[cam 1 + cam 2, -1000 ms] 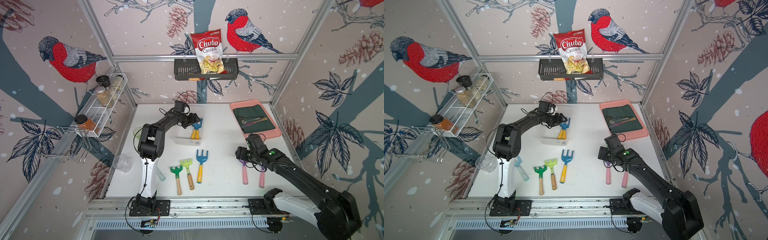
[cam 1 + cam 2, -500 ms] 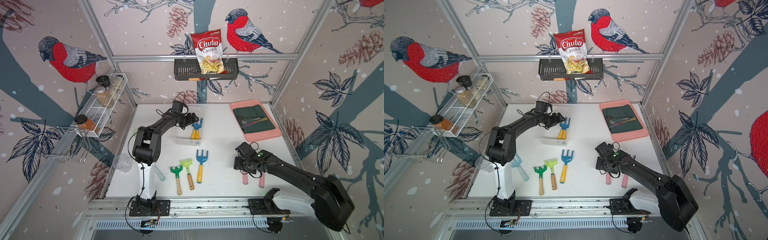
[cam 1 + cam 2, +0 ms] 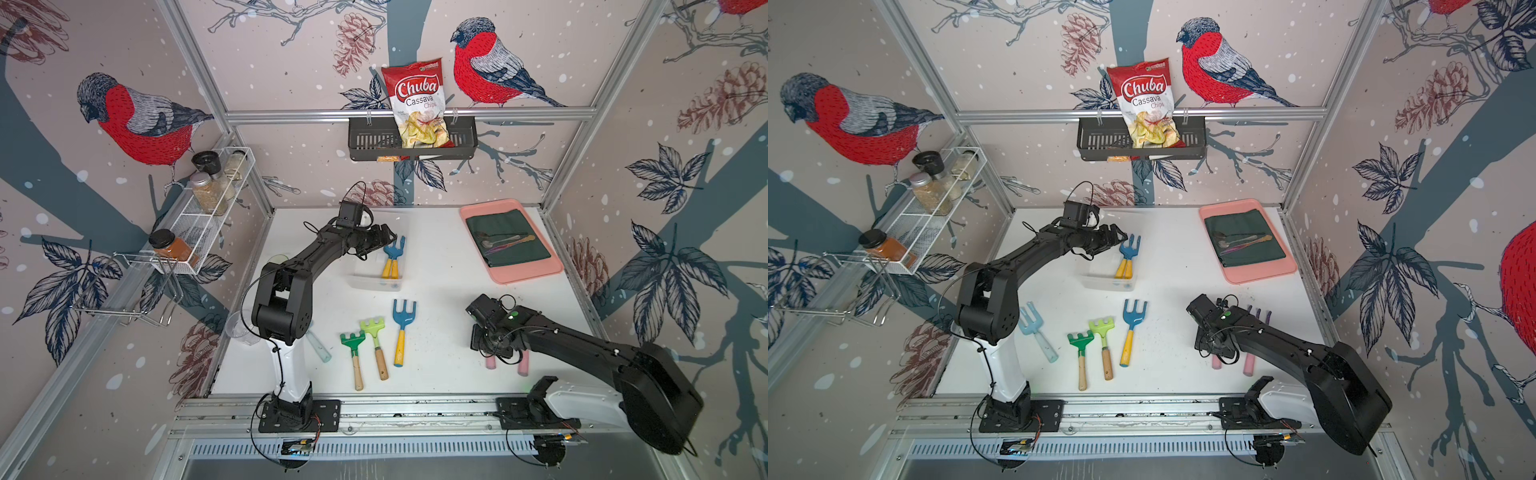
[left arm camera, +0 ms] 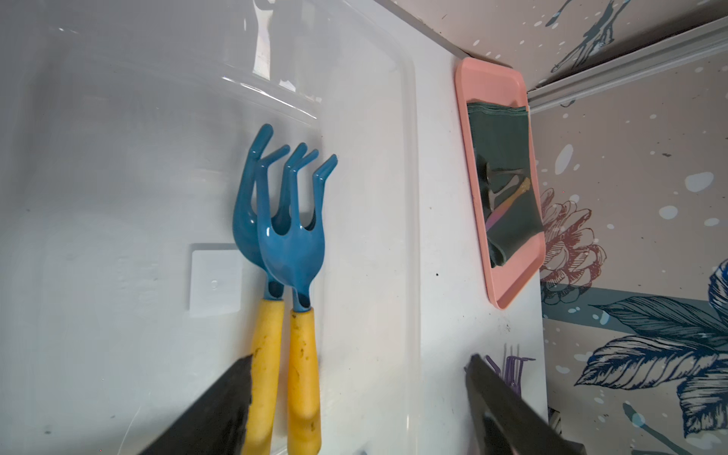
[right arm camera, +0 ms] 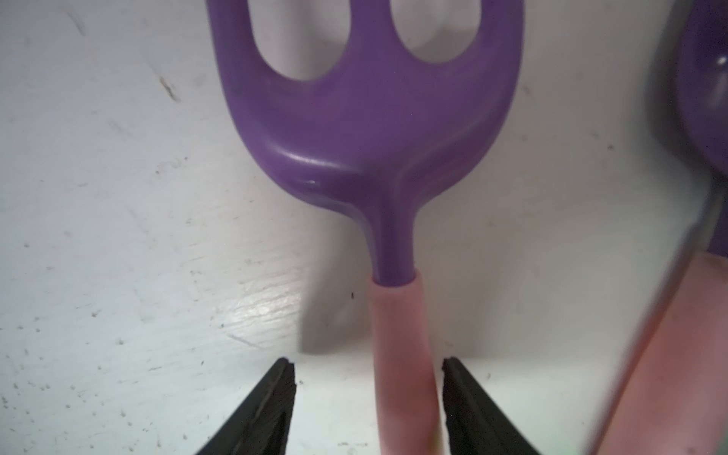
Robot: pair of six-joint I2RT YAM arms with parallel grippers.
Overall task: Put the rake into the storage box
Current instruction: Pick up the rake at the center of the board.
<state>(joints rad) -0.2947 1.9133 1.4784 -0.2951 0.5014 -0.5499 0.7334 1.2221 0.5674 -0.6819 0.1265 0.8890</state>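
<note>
The storage box (image 3: 376,284) (image 3: 1106,284) is a clear tub at the table's middle back. Two blue rakes with yellow handles (image 3: 392,257) (image 4: 291,244) lie in it. My left gripper (image 3: 388,239) (image 4: 358,358) hovers open just over the box, holding nothing. A purple rake with a pink handle (image 5: 374,130) lies flat on the table at the front right. My right gripper (image 5: 368,360) is down over it, open, one finger on each side of the pink handle and clear of it. In both top views the right wrist hides the head, and only the handle end (image 3: 490,362) (image 3: 1216,362) shows.
A second purple, pink-handled tool (image 3: 523,368) lies right beside the straddled rake. In front of the box lie a blue rake (image 3: 402,328), a light green one (image 3: 376,345), a dark green one (image 3: 353,353) and a pale blue one (image 3: 1036,332). A clear cup (image 3: 243,328) stands front left and a pink tray (image 3: 552,270) back right.
My right arm has come down and towards the front over the purple rake's pink handle, and its jaws have narrowed. The left gripper has stayed open at the box.
</note>
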